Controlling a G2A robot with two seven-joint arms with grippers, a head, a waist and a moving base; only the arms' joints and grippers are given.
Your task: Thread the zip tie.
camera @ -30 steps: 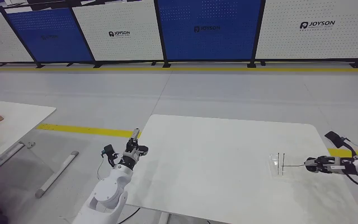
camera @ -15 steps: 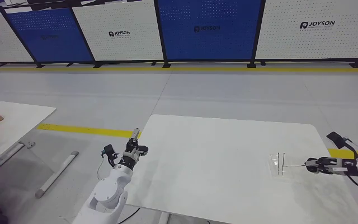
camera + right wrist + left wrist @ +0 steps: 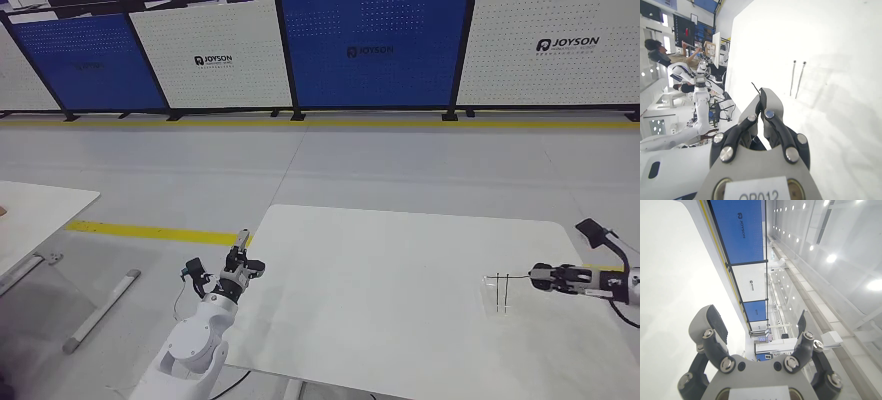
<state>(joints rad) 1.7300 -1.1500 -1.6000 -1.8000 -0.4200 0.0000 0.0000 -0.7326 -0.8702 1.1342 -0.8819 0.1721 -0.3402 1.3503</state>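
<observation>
Top view, left gripper (image 3: pixel 240 246): it is at the left edge of the white table (image 3: pixel 400 300), well apart from the task's things, and its fingers are too small here to judge.
Top view, right gripper (image 3: pixel 533 275): it is over the table's right edge, pointing toward the middle of the table.
Top view, zip tie (image 3: pixel 508 275): a thin black line juts from the right gripper's tips and runs level across the tops of the two pins (image 3: pixel 498 292). Whether it touches them cannot be told.
Top view, clear stand (image 3: pixel 491 303): it sits on the table near the right edge and carries the two upright pins.
Left wrist view, left gripper (image 3: pixel 761 322): the fingers (image 3: pixel 717 323) are spread wide with nothing between them.
Right wrist view, right gripper (image 3: pixel 760 94): the fingers (image 3: pixel 772 102) are clenched on the zip tie (image 3: pixel 755 86).
Right wrist view, tie against fingers: the strap is pinched between the two pads, and a short, slightly bent black tip pokes out past the fingertips.
Right wrist view, pins (image 3: pixel 792 78): two thin metal rods stand side by side on the table (image 3: pixel 772 28), off to one side of the tie's tip and apart from it.
</observation>
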